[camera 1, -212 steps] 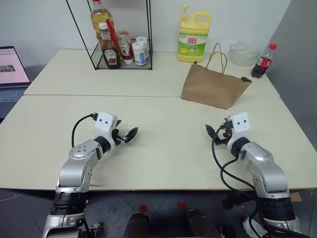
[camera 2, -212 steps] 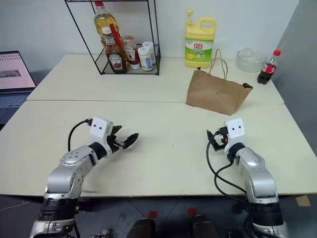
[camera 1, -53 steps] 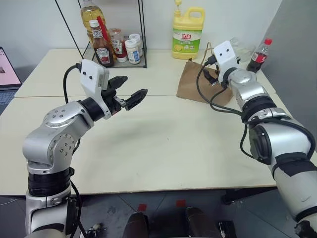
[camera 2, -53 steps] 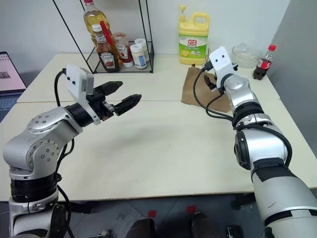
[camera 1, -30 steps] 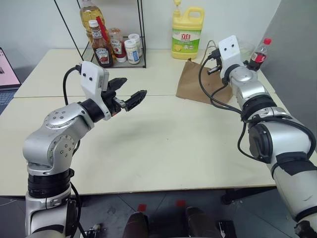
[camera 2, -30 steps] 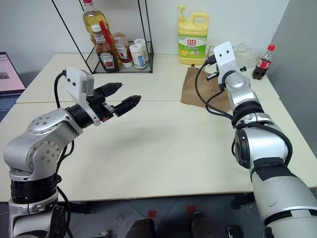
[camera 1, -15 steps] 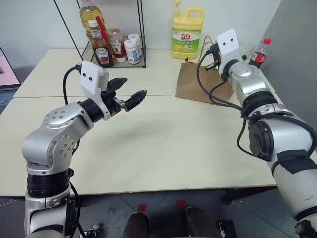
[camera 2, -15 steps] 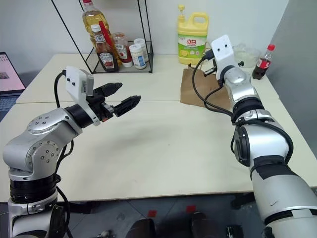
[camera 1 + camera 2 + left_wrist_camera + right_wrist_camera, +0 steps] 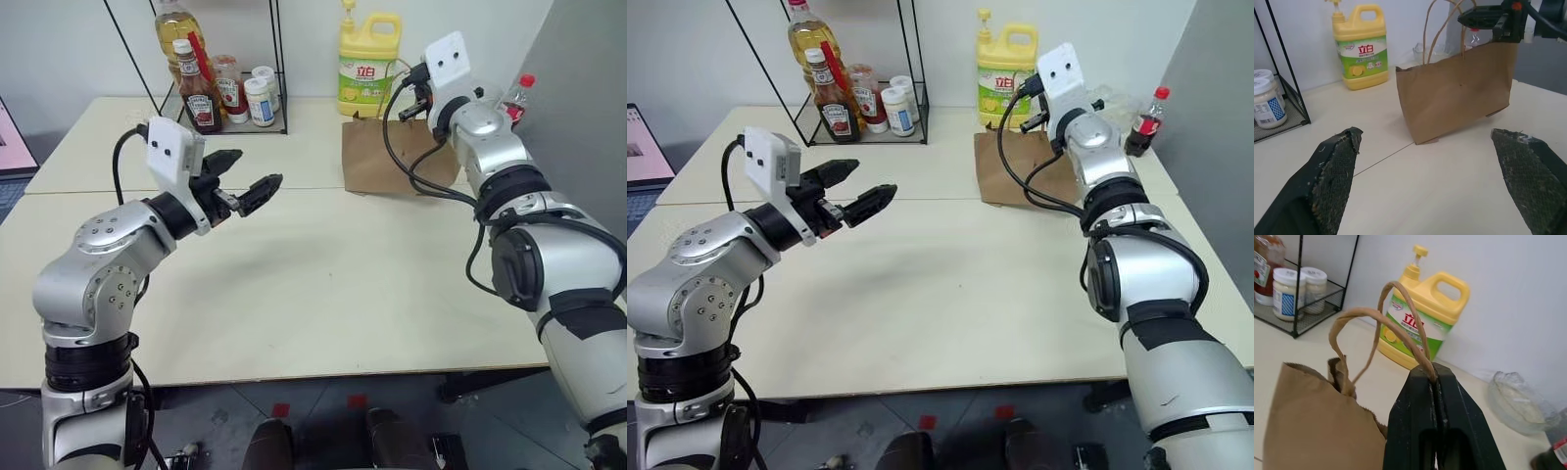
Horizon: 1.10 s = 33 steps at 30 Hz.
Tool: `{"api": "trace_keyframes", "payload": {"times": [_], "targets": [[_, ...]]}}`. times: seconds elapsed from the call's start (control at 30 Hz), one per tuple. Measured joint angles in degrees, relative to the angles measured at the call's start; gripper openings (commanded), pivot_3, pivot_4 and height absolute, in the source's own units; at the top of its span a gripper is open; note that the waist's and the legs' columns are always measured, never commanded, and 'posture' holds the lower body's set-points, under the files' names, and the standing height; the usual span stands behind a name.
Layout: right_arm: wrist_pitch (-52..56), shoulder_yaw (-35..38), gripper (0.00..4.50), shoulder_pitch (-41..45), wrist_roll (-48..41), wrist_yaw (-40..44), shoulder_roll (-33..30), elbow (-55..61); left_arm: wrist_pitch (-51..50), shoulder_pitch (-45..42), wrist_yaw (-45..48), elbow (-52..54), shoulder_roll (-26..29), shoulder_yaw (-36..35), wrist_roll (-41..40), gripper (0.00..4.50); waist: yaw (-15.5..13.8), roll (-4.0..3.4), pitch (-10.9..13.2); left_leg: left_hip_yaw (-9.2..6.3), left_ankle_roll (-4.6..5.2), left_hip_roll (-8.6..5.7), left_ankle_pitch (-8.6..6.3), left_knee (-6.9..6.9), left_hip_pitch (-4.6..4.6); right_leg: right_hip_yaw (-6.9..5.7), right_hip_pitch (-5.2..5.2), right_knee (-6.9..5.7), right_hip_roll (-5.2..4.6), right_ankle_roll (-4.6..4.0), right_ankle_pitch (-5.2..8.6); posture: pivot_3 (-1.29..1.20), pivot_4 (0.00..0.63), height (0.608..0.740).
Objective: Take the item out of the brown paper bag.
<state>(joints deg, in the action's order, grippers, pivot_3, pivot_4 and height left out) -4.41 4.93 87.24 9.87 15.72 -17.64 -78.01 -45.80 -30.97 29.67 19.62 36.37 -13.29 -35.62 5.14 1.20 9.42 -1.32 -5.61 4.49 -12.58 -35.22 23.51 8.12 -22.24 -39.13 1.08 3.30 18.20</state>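
Brown paper bag stands upright on the cream table, at about one o'clock from the table's middle in the head views. Its two thin looped handles rise above the open mouth. The right gripper has its black fingers pressed together on the side of one handle loop, so the paper cord is pinched between them. The small orange-yellow drink bottle is not visible; it is presumably down inside the bag, hidden by the paper walls.

At twelve o'clock just behind the bag stands a big yellow detergent jug. At two o'clock from the bag a clear glass bowl and a dark cola bottle with a red cap sit near the far right corner of the table. At ten o'clock a black wire rack holds sauce bottles and small jars.

The left gripper hovers above the table at about nine o'clock from the bag, well apart from it, its fingers spread wide and pointing toward the bag, holding nothing.

The step in hand looks like lifting the bag by its handle. To do it well, the right fingers should keep a firm pinch and pull gently upward, enough to lift the bag without tipping it or tearing the thin cord. The left gripper would then need to enter from above, fingers wide, clear of the handles.
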Motion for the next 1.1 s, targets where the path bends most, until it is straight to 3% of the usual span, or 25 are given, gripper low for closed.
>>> {"api": "trace_keyframes", "payload": {"times": [0.33, 0.8, 1.1], "targets": [[-0.2, 0.8, 0.04, 0.7, -2.3, 1.8, 2.7, 0.0, -0.5, 0.8, 0.2, 0.4, 0.0, -0.3, -1.5, 4.50, 0.1, -0.01, 0.0, -0.01, 0.00, 0.01, 0.00, 0.00, 0.01, -0.02, -0.01, -0.02, 0.00, 0.00, 0.00, 0.00, 0.150, 0.740], [-0.3, 2.8, 0.04, 4.1, -6.1, 3.0, 5.8, 0.1, -2.7, 10.9, -4.4, 8.1, -0.5, -4.7, -5.0, 4.50, 0.0, -0.04, 0.0, -0.09, 0.01, 0.01, -0.01, 0.00, 0.06, -0.14, -0.02, -0.01, -0.01, 0.00, 0.00, 0.00, 0.150, 0.740], [0.1, 4.1, 0.04, 6.4, -8.5, 4.2, 8.3, 0.1, -2.9, 17.9, -12.8, 14.7, -6.5, -6.3, -6.6, 4.50, -0.1, -0.05, 0.0, -0.18, 0.00, 0.01, 0.00, -0.08, 0.29, -0.35, -0.09, 0.00, -0.11, -0.01, -0.01, 0.00, 0.150, 0.740]]}}
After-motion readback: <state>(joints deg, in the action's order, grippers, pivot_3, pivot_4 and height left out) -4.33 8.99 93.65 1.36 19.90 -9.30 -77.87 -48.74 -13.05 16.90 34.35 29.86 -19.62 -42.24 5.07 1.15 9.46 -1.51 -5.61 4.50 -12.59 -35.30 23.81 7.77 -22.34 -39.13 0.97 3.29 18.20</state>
